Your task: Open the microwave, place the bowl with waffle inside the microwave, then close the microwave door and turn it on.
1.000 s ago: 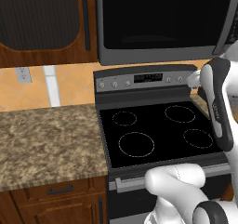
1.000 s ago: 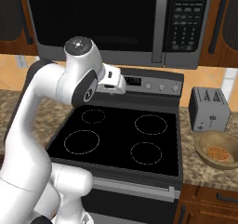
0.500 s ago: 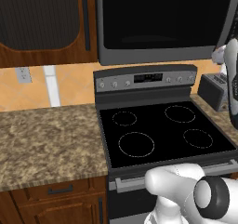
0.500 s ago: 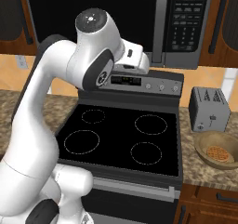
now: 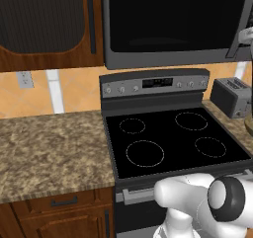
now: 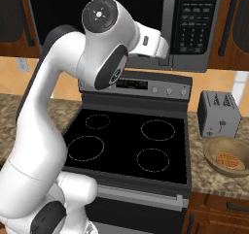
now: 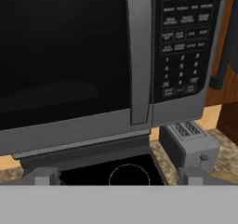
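Within the last second the white arm has risen from above the black glass stove (image 6: 131, 143) up to the wide black microwave (image 7: 93, 56) mounted over it. The tool (image 7: 118, 174) is released, its two tips spread wide, and it now faces the long vertical grey handle bar (image 7: 139, 56) of the dark glossy microwave door (image 7: 60, 46), which is closed. The opening step therefore seems about to start. The small tan bowl with waffle (image 6: 227, 156) waits on the speckled tabletop (image 6: 214, 177), right of the stove, just near of the grey toaster (image 6: 219, 113).
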You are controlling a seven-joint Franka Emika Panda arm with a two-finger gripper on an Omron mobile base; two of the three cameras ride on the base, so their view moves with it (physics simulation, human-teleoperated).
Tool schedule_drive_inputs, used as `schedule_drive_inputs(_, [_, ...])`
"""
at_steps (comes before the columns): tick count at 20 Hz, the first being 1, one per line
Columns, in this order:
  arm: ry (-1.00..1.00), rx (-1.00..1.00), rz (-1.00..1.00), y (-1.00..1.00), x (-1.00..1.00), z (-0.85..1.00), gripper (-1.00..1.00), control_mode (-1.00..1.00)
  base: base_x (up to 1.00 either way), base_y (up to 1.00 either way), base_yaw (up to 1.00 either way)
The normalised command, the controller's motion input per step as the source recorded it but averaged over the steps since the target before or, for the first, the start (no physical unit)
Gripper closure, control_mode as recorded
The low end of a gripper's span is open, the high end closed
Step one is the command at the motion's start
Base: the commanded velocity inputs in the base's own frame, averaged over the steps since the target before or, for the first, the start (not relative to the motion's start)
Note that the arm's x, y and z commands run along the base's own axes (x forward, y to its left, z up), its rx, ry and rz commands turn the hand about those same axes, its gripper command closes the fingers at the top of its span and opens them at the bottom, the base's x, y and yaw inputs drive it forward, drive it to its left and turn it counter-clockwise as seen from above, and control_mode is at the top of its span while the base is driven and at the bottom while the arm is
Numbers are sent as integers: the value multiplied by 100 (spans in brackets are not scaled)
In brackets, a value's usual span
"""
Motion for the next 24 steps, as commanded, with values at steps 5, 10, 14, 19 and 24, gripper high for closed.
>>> schedule_drive_inputs(5, [-6, 1, -2, -18, 49, 15, -100, -100, 0, 0, 0])
schedule_drive_inputs(10, [0, 2, 0, -36, 41, 9, -100, -100, 0, 0, 0])
schedule_drive_inputs(14, [7, 2, 0, -30, 14, 21, -100, -100, 0, 0, 0])
schedule_drive_inputs(19, [4, 0, 0, -12, 38, 8, -100, -100, 0, 0, 0])
schedule_drive_inputs(24, [-3, 0, 0, 0, 36, 1, -100, -100, 0, 0, 0])
